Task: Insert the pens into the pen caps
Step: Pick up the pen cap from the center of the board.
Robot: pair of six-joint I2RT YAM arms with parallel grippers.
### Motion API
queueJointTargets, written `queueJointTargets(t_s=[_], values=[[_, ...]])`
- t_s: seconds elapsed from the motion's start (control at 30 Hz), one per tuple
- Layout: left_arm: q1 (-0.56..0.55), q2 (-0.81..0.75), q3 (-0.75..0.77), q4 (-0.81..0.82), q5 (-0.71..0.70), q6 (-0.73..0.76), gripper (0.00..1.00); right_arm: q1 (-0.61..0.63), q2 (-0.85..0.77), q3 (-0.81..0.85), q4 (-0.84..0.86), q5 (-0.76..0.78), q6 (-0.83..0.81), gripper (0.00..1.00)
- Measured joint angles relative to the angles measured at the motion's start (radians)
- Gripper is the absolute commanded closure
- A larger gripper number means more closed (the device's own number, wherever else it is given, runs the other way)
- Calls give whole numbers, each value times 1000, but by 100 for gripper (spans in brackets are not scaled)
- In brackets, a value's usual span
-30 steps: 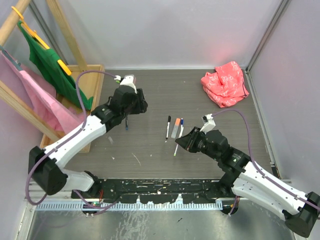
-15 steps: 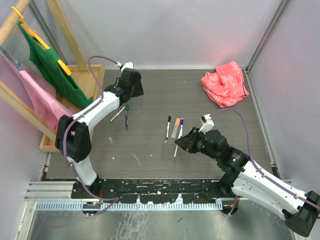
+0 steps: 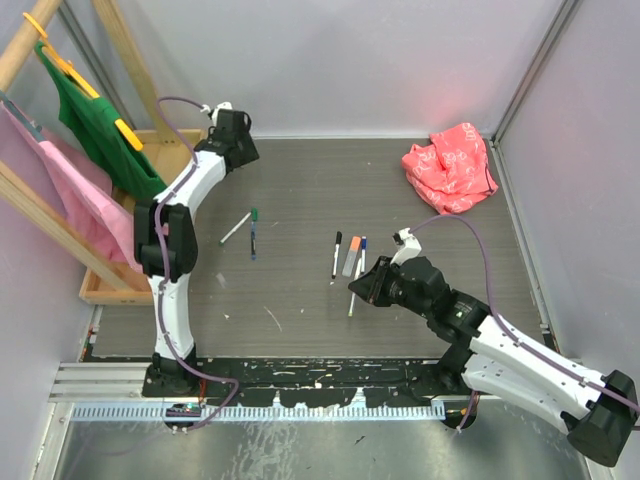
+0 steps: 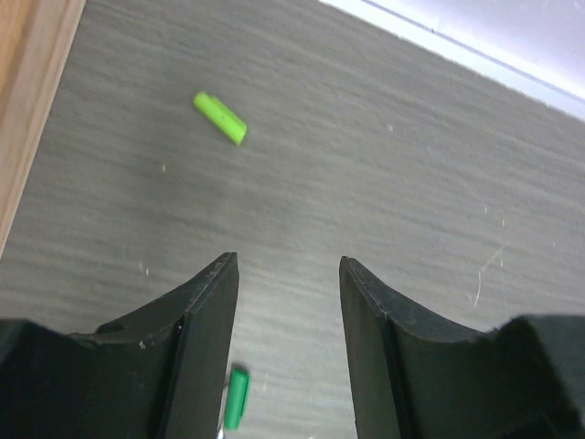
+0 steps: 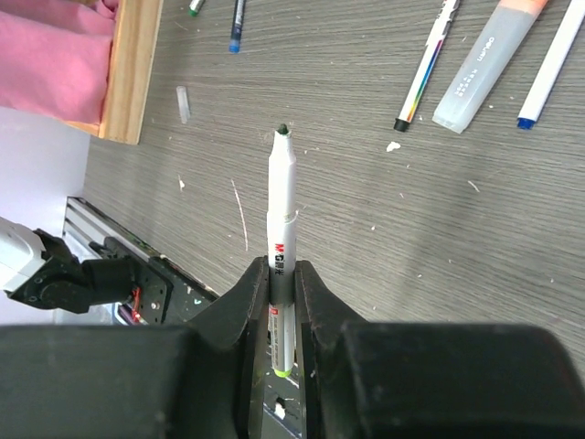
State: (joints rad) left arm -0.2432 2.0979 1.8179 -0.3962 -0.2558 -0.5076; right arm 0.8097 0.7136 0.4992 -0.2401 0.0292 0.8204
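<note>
Green cap lies flat on the table, ahead of the left gripper and off to the left of its jaw line, closer to the wooden tray than to the gap between the fingers. Its long axis runs slantwise in the wrist view, from upper left to lower right. The left claw is spread and empty, with the green end of a pen showing low between its fingers.

The right gripper pinches a white-barrelled pen, whose bare dark tip points straight out from the claw. It sits well apart from the cap, across the table. The left arm is clearly the nearer one. To take the cap, I judge it must shift forward and left and turn the wrist to span the cap's short side.
</note>
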Motion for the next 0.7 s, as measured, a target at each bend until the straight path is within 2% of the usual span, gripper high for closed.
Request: queueJointTargets(t_s=[0.23,0.7], values=[[63,174,243,-93,48,-6,51,-1,34,0,0,7,-25,100],[101,401,509,-246,83,-36,51,-14,32,0,0,6,-55,100]])
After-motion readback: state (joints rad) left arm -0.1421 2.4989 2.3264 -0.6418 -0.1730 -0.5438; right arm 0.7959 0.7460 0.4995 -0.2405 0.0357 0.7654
